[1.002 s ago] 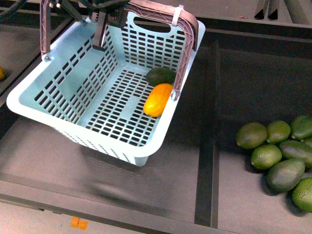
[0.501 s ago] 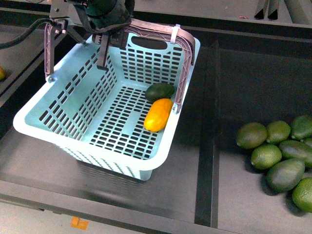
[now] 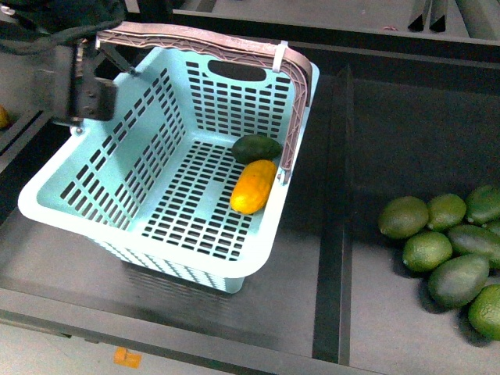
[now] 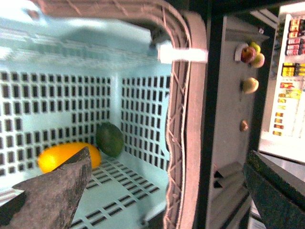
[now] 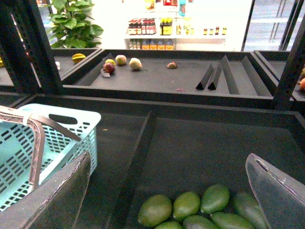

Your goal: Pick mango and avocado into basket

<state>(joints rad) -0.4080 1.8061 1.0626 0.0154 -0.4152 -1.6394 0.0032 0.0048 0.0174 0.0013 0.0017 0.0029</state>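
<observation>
The light teal basket point(image 3: 195, 269) stands on the dark shelf, left of centre, with its brown handle point(image 3: 297, 86) up. The orange-yellow mango point(image 3: 253, 186) and the dark green avocado point(image 3: 256, 148) lie side by side on its floor by the right wall. Both also show in the left wrist view, the mango point(image 4: 57, 155) and the avocado point(image 4: 109, 139). My left gripper point(image 3: 82, 82) is open at the basket's far left corner. In its wrist view the gripper point(image 4: 167, 200) has the handle point(image 4: 190, 119) between its spread fingers, with no grip. My right gripper point(image 5: 167, 200) is open and empty above green fruits.
A pile of green oval fruits point(image 3: 453, 250) lies at the right of the shelf, also in the right wrist view point(image 5: 190, 210). A raised divider point(image 3: 332, 234) separates the basket's bay from theirs. Back shelves hold a few loose fruits point(image 5: 121, 62).
The basket has come down and levelled onto the shelf. My left gripper has moved left, from above the handle's middle to the basket's far left corner. Mango and avocado stayed inside.
</observation>
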